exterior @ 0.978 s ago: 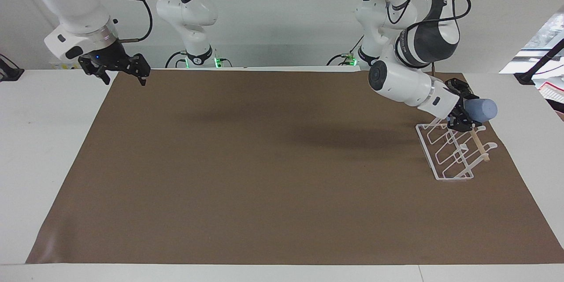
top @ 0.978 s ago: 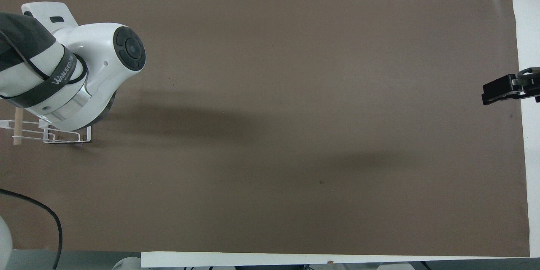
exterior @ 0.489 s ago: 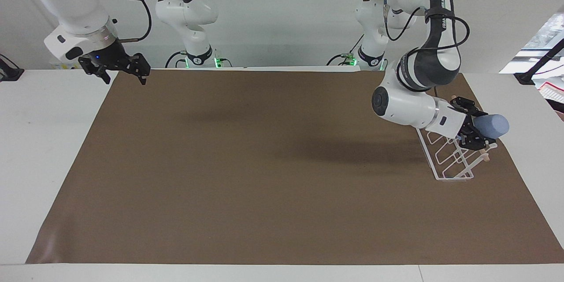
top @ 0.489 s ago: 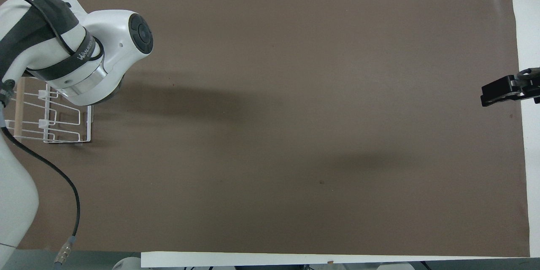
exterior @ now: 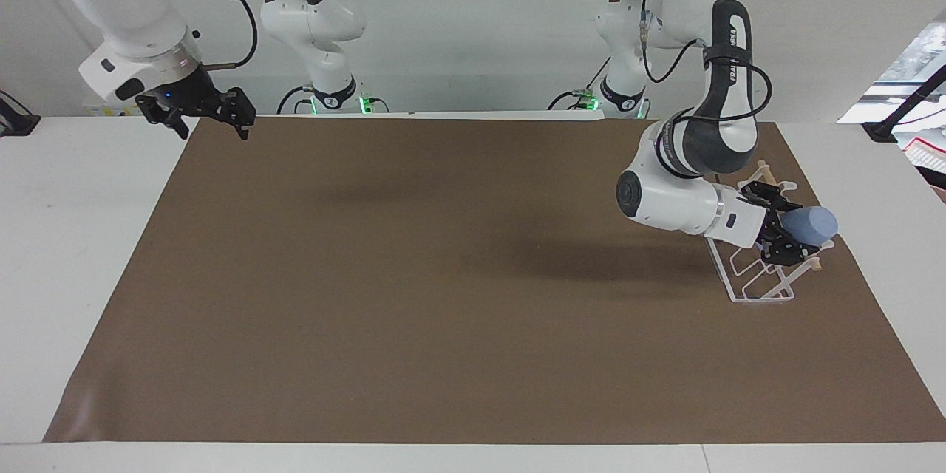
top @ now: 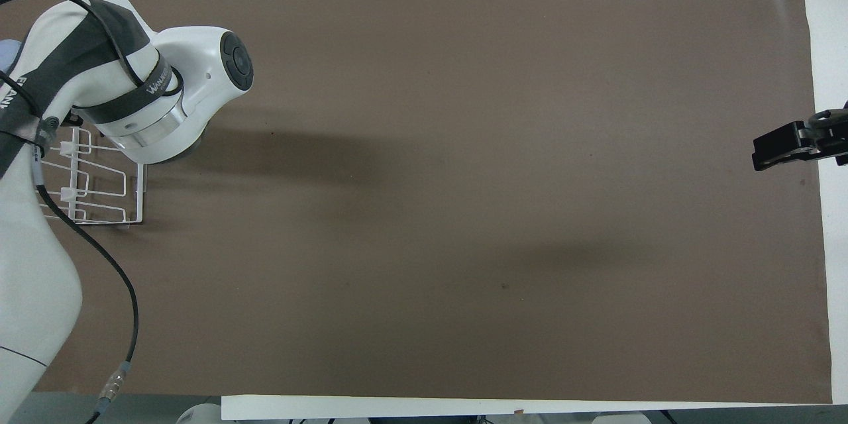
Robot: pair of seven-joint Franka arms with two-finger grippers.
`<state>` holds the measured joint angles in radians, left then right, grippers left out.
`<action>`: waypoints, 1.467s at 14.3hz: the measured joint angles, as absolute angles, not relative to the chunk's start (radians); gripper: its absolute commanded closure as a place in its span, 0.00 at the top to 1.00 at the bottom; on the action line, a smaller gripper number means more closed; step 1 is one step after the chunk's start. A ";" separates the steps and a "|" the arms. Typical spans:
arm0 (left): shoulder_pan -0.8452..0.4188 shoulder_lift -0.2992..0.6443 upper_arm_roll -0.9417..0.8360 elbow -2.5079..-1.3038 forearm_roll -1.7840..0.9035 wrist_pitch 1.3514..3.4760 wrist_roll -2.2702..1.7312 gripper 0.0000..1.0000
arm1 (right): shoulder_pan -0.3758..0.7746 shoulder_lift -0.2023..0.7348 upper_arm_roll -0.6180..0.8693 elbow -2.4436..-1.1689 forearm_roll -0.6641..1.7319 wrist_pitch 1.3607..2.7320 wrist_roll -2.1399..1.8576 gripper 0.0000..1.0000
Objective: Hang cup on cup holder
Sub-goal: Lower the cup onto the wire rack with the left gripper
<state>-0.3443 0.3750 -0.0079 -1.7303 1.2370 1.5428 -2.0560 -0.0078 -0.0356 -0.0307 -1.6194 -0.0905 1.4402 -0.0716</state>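
The light-blue cup (exterior: 813, 223) lies on its side in my left gripper (exterior: 785, 233), which is shut on it. It is low over the cup holder (exterior: 748, 282), a white wire rack at the left arm's end of the brown mat, over the rack's upper prongs; I cannot tell whether they touch. The rack's wooden rod (exterior: 766, 177) sticks out by the gripper. In the overhead view the left arm covers the gripper, and only the rack (top: 99, 193) and a sliver of the cup (top: 6, 53) show. My right gripper (exterior: 211, 115) waits open and empty above the middle of the mat's side edge at the right arm's end.
The brown mat (exterior: 443, 273) covers most of the white table (exterior: 74, 236). The left arm's black cable (top: 126, 291) hangs over the mat's edge near the robots. The right gripper shows at the mat's edge in the overhead view (top: 788, 146).
My left gripper has carried the cup lower and farther from the robots along the rack, and the arm's elbow has swung out. The right arm has barely moved.
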 measured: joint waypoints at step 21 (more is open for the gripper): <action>-0.282 0.376 -0.011 -1.845 1.205 1.721 -2.188 1.00 | -0.008 -0.043 -0.031 -1.619 -0.091 1.429 -0.072 1.00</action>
